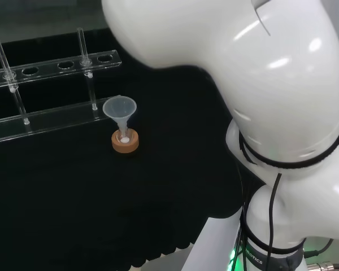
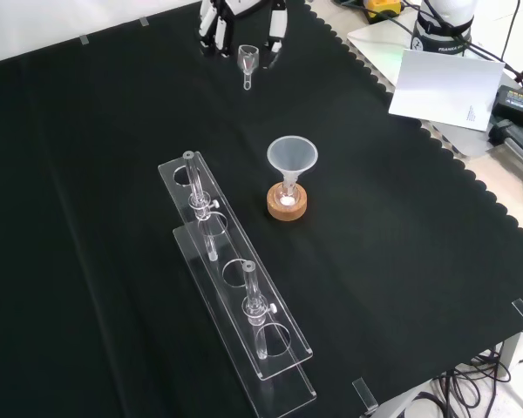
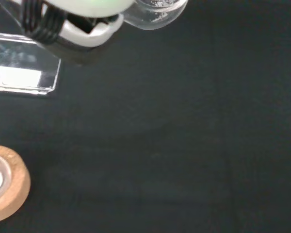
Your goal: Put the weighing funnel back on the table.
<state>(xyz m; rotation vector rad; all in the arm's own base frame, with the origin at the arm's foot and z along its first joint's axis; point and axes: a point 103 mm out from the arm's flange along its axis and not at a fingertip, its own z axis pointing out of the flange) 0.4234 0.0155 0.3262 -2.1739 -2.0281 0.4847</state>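
- The robot hand is holding the weighing funnel between curled fingers, with the stem pointing down.
- In the front view, the weighing funnel is held up well beyond the funnel, at the far edge of the desk.
- The funnel is standing on a cork ring, beside a clear rack.

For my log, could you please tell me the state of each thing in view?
weighing funnel: held by the hand.
hand: curled round the weighing funnel.
funnel: upright, stem in its flask.
flask: standing on the cork ring.
test tubes: upright in the rack.
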